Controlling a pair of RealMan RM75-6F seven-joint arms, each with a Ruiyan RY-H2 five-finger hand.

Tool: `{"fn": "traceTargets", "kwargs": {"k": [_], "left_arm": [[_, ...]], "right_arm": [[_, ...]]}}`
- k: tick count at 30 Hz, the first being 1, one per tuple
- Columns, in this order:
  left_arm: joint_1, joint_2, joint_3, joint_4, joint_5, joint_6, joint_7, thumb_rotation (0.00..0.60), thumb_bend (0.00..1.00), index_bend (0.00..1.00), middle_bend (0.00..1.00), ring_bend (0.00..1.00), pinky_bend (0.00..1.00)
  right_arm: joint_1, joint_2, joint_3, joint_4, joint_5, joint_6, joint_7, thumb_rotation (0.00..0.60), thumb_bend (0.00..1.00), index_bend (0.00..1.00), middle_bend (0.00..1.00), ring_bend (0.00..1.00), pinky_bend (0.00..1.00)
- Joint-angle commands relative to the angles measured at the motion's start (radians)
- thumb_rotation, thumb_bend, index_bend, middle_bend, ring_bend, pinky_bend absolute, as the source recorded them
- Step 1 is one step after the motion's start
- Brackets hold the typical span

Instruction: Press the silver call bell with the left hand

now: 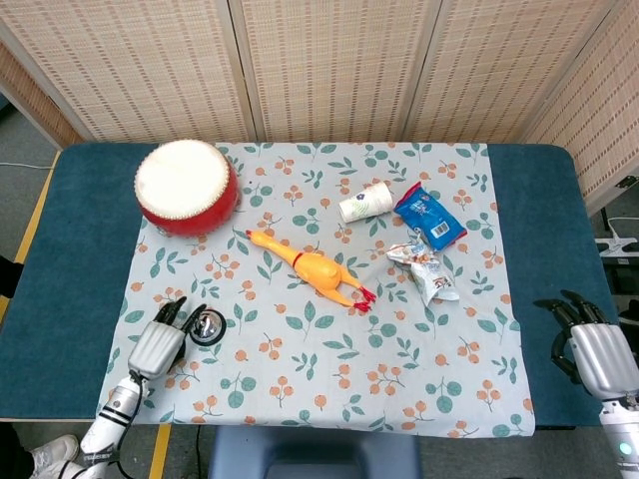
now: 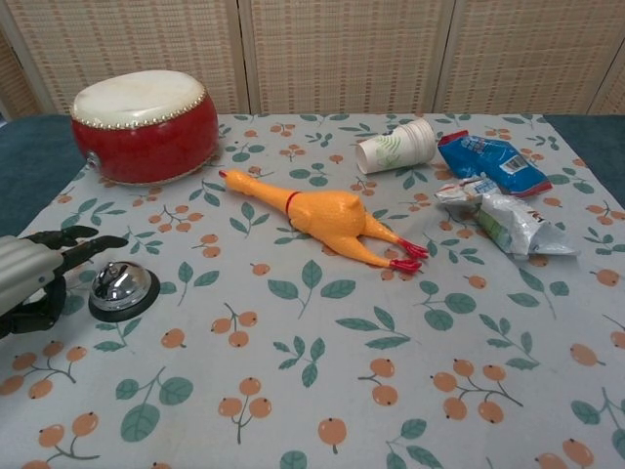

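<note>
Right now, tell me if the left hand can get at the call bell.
Probably yes: the left hand sits just beside the silver call bell, fingers spread, nothing between them.

No legible text, labels or numbers.
</note>
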Motion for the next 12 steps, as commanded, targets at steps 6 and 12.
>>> {"fn": "traceTargets", "kwargs": {"k": [6,12], "left_arm": [[0.073,0.304,0.036,-0.342,-0.022,0.073,0.212,0.600,1.00,0.14,0.06,0.03,0.15],[0.143,0.377,0.068,-0.403,-0.026,0.138,0.210,0.600,1.00,0.20,0.16,0.10,0.16]], "right_arm": [[-0.001,0.004,-0.008,-0.007,-0.009,-0.001,-0.003,0.600,0.91,0.24,0.26,0.10,0.20],[-0.004,0.001,-0.010,-0.011,-0.009,0.004,-0.014,0.600,0.91,0.24,0.26,0.10,0.19]]}}
